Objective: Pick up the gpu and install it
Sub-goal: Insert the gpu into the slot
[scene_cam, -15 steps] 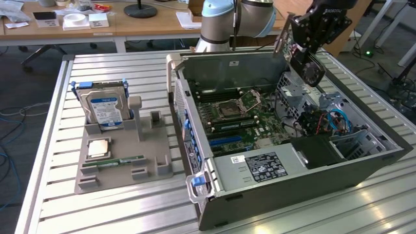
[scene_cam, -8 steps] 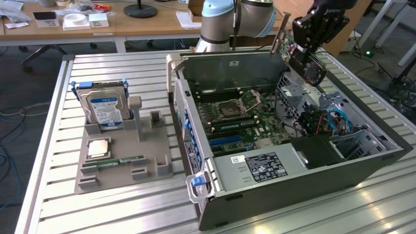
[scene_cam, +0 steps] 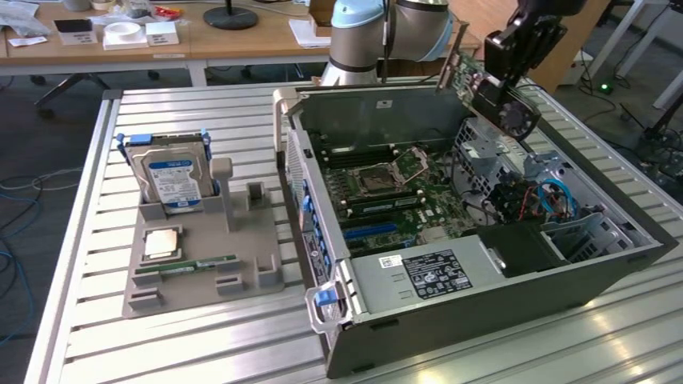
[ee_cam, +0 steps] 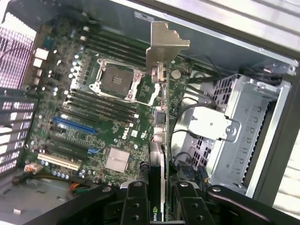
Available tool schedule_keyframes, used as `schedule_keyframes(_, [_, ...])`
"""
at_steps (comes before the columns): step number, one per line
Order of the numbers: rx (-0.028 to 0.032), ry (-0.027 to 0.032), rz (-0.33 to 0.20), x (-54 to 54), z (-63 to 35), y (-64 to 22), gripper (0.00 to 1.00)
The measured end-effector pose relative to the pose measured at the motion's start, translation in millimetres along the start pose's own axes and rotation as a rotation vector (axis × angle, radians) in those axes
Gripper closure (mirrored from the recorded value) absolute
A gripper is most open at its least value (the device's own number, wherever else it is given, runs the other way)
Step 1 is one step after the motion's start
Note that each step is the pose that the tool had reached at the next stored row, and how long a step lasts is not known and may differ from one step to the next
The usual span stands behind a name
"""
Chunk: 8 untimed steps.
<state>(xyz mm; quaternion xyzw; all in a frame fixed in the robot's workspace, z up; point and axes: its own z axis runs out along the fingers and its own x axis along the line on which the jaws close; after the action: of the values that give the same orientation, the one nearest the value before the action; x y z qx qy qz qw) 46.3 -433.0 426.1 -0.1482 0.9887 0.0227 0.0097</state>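
gpu (ee_cam: 161, 117) end behind pincer (ee_cam: 161, 194)

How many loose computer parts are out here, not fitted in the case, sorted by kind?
hard drive: 1
processor chip: 1
RAM stick: 1
gpu, gripped by the end effector: 1
Total: 4

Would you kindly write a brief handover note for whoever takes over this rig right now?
End effector: shut on the gpu, gripping one edge of the card.
gpu: held in the air above the open computer case, not touching the motherboard.
Done: the gpu is picked up.
Left: the card is not yet seated in a slot.
Elsewhere: the hard drive stands in its holder on the exterior view's left.
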Motion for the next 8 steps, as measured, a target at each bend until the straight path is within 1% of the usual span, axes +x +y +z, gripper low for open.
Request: schedule_keyframes(8, [-0.0036,0.0058,-0.138,0.0,0.1,0.0,0.74])
